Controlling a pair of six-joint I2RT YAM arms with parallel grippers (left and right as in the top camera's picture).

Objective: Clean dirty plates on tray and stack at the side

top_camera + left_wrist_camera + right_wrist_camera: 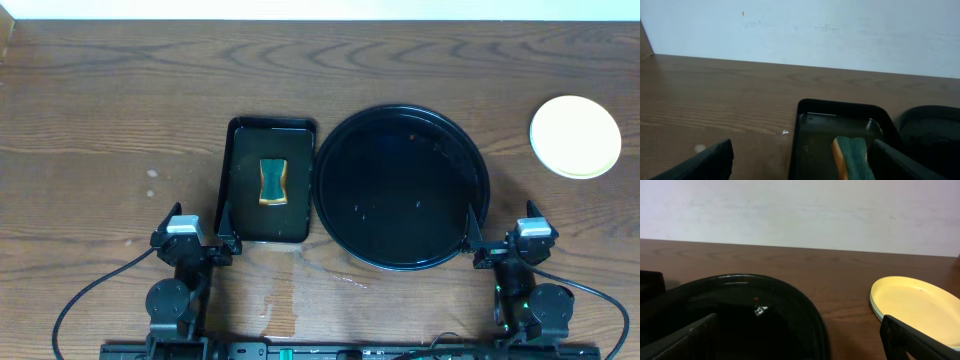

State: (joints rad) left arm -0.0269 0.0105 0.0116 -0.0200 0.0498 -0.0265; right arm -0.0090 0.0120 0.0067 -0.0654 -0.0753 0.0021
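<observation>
**A:** Where are the plates (575,137)? From above I see only one pale yellow disc on the table (100,120), well to the right of the round tray (402,108).

**B:** The right wrist camera shows them side on (915,307). A paler edge peeks out under the yellow one, so it's a stack. I can't tell how many.

**A:** And the round tray?

**B:** Glossy black, nothing lying in it. The wrist view catches a few specks and a glint the overhead barely shows.

**A:** What's beside it?

**B:** A rectangular tray (225,180), just to its left, with a sponge (272,182) in the middle. From above the sponge looks green with orange edges. The left wrist view (852,157) shows green on top of orange.

**A:** The grippers?

**B:** The left gripper (195,245) sits at the rectangular tray's near corner, and the right gripper (510,245) by the round tray's near right rim. Both are spread wide and holding nothing.
</observation>
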